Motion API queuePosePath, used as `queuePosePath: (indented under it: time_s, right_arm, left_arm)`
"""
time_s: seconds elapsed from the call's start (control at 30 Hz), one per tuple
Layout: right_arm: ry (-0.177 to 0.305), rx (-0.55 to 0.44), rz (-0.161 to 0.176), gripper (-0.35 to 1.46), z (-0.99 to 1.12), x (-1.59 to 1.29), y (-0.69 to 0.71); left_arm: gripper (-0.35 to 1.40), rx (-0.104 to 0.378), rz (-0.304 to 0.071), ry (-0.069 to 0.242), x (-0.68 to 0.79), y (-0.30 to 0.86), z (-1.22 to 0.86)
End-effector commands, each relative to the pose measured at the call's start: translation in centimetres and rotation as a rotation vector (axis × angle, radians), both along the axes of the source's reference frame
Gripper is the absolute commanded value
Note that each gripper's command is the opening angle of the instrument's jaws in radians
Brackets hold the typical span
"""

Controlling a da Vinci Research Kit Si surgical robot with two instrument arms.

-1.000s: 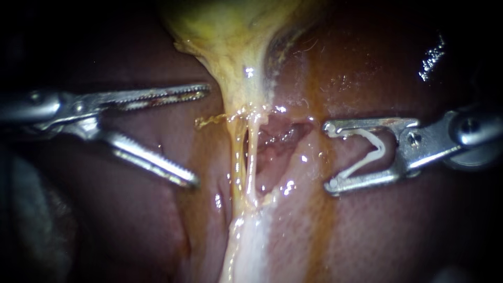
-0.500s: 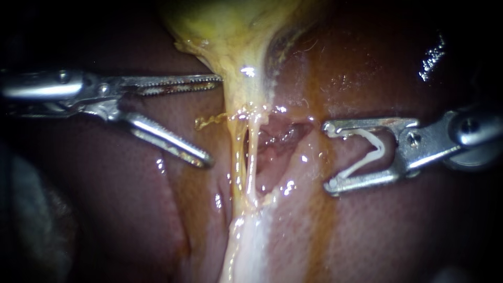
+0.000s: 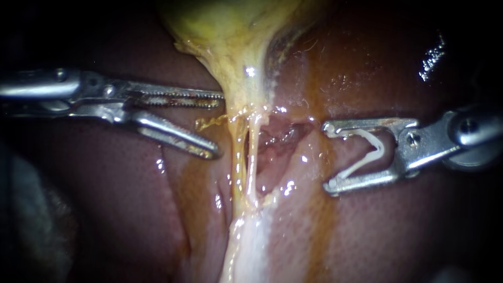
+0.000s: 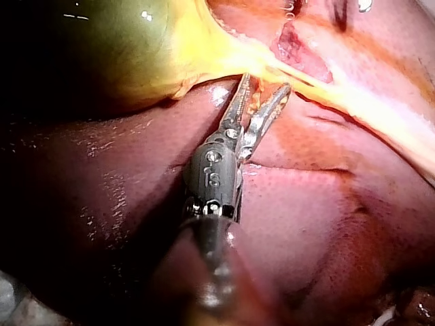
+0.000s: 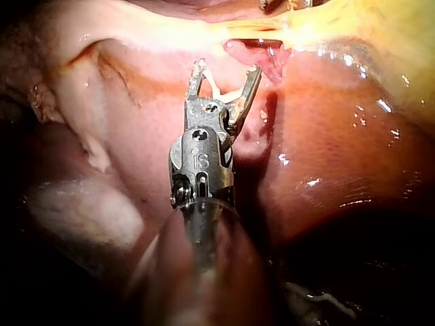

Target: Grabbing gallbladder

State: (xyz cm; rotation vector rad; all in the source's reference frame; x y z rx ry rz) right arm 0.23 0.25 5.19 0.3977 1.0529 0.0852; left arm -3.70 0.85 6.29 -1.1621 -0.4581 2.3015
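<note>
Gallbladder (image 3: pixel 230 36) showing yellow-green, glistening, tapering into pale stalk. Left instrument (image 3: pixel 219 124) jaws gaping narrowly, upper tip touching its edge. Right instrument (image 3: pixel 329 157) jaws holding white clip (image 3: pixel 381 150).

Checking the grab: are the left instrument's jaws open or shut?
Open: a gap shows between the jaws of the left instrument, beside the gallbladder; nothing gripped.

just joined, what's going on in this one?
The left instrument, slim and silver with toothed jaws, has its pincer open right at the narrow neck of the yellow-green gallbladder, not yet closed on it. The right instrument hangs apart over the red-brown liver, its pincer carrying a white V-shaped clip.
</note>
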Motion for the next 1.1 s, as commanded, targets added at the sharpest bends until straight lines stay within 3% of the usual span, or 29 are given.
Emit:
queuePosePath:
  time_s: [0.03,0.23,0.47,0.67,0.77,0.87,0.97,1.1]
  right_arm:
    - [0.0,0.0,0.0,0.5,0.0,0.0,0.0]
    - [0.0,0.0,0.0,0.5,0.0,0.0,0.0]
    - [0.0,0.0,0.0,0.5,0.0,0.0,0.0]
    - [0.0,0.0,0.0,0.5,0.0,0.0,0.0]
    - [0.0,0.0,0.0,0.5,0.0,0.0,0.0]
    - [0.0,0.0,0.0,0.5,0.0,0.0,0.0]
    - [0.0,0.0,0.0,0.5,0.0,-0.01,0.0]
    - [0.0,0.0,0.0,0.5,0.0,-0.01,0.0]
  left_arm:
    - [0.12,0.006,-0.007,0.002,0.01,0.0,0.0]
    - [-0.35,0.029,-0.026,0.008,0.03,0.0,-0.03]
    - [-0.35,0.069,-0.036,0.033,0.07,-0.01,-0.07]
    - [-0.35,0.115,-0.051,0.049,0.11,0.03,-0.25]
    - [-0.35,0.126,-0.049,0.045,0.15,0.11,-0.41]
    - [-0.35,0.139,-0.048,0.042,0.24,0.27,-0.59]
    - [-0.35,0.138,-0.068,0.042,0.36,0.44,-0.76]
    - [-0.35,0.137,-0.086,0.042,0.49,0.55,-0.89]
